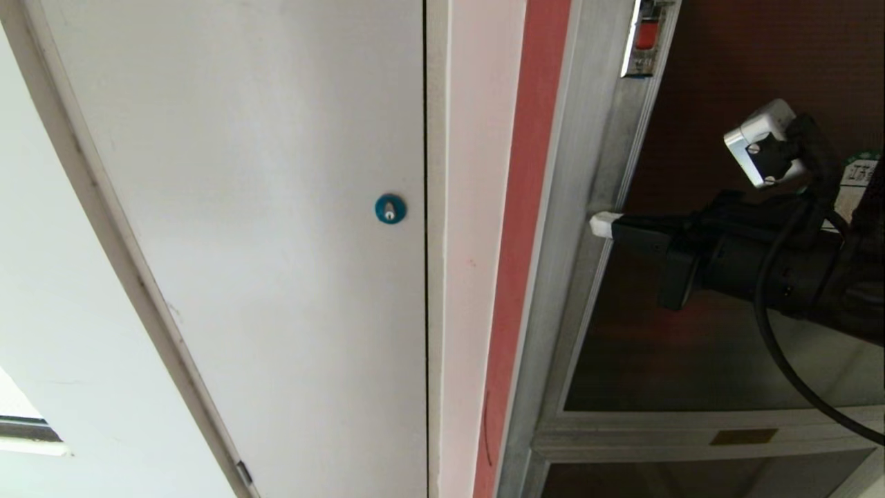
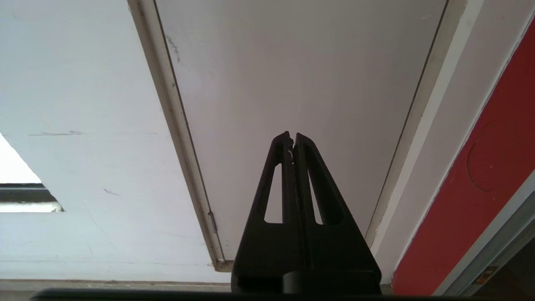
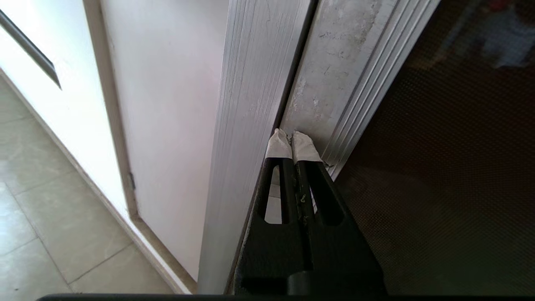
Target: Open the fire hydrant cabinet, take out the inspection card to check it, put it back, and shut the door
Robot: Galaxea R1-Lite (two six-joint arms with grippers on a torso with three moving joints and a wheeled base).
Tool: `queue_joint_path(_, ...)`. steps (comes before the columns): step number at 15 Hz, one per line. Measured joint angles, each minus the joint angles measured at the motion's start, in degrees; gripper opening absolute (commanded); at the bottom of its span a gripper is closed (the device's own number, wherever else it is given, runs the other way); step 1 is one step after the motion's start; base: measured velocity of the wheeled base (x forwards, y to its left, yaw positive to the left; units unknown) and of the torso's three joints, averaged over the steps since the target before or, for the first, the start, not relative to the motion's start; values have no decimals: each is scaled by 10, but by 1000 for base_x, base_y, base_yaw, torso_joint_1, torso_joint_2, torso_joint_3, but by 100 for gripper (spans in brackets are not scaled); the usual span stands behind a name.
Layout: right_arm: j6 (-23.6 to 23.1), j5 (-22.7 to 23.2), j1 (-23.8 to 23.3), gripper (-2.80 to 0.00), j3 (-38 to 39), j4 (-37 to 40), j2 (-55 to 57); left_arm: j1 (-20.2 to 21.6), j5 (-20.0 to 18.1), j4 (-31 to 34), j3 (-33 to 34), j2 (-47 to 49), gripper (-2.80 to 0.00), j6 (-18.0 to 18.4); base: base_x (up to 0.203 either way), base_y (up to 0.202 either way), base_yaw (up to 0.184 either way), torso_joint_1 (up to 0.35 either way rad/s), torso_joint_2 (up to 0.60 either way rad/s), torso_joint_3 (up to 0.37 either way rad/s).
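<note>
R gripper, fingers pinched shut & holding nothing, has its taped tips on the door frame by the cabinet seam; best to wedge into that gap, lever gently w/o slipping onto glass; L gripper shut, parked.

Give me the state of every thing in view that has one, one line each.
door: shut or nearly so, flush with the cabinet frame
red latch: on the door frame, untouched
right gripper: shut, empty, tips at the door's frame edge
left gripper: shut, empty, parked facing the white door
white door: closed
</note>
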Motion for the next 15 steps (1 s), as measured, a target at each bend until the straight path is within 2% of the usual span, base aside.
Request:
queue_joint_path(3,35,36,11,-280,3,8,-40,0,0,0,0,0,-280,0,0,0,0,0,0,0)
queue_joint_path(5,59,50,33,-280,-2,41,-75,0,0,0,0,0,-280,0,0,0,0,0,0,0)
queue_joint_path(8,65,54,53,-280,-35,65,-116,0,0,0,0,0,-280,0,0,0,0,0,0,0)
queue_joint_path(11,73,53,56,-280,-107,98,-133,0,0,0,0,0,-280,0,0,0,0,0,0,0)
queue_joint_path(15,84,49,56,-280,-251,172,-123,0,0,0,0,0,-280,0,0,0,0,0,0,0)
